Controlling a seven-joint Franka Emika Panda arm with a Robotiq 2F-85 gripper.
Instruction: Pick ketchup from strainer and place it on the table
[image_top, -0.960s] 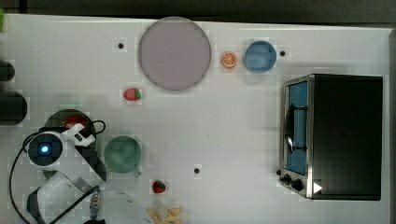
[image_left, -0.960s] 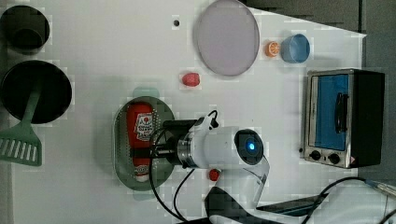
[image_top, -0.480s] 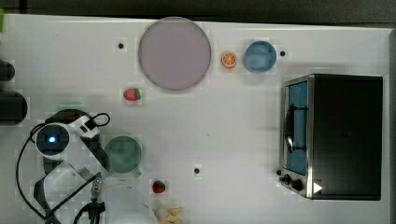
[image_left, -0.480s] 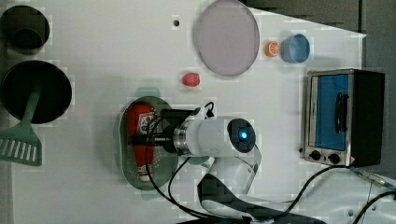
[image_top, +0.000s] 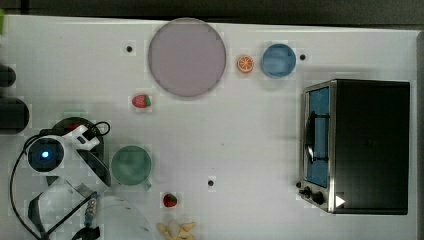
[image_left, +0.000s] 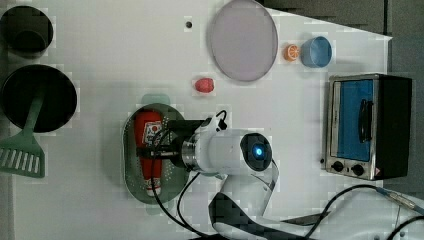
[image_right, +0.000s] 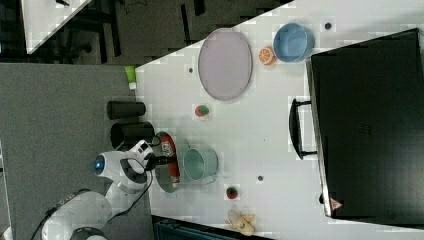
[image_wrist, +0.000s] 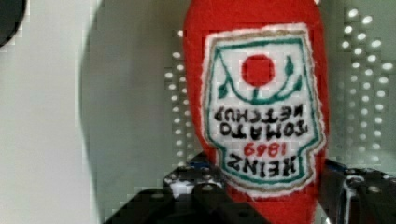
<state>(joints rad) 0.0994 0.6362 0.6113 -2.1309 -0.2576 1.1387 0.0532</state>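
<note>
The ketchup (image_left: 149, 134), a red bottle with a white label, lies lengthwise in the pale green oval strainer (image_left: 128, 150) on the white table (image_left: 100, 50). My gripper (image_left: 157, 150) reaches down into the strainer over the bottle's middle. In the wrist view the ketchup (image_wrist: 257, 93) sits between my two dark fingers (image_wrist: 196, 184), and both press against its sides, so the gripper (image_wrist: 271, 186) is shut on it. The bottle rests on the strainer's perforated bottom (image_wrist: 369, 70). In the right view the ketchup (image_right: 169, 148) shows beside my wrist.
A round green cup (image_top: 131, 165) stands close beside the strainer. Strawberries (image_top: 141, 101) (image_top: 170, 200), a grey plate (image_top: 187, 56), an orange slice (image_top: 245, 64), a blue bowl (image_top: 278, 60) and a toaster oven (image_top: 355, 145) are spread over the table. A black pan (image_left: 37, 97) and green spatula (image_left: 22, 155) lie past the strainer.
The arm has shifted further over the strainer and come down on the ketchup. The fingers have drawn in from wide open onto the bottle's sides.
</note>
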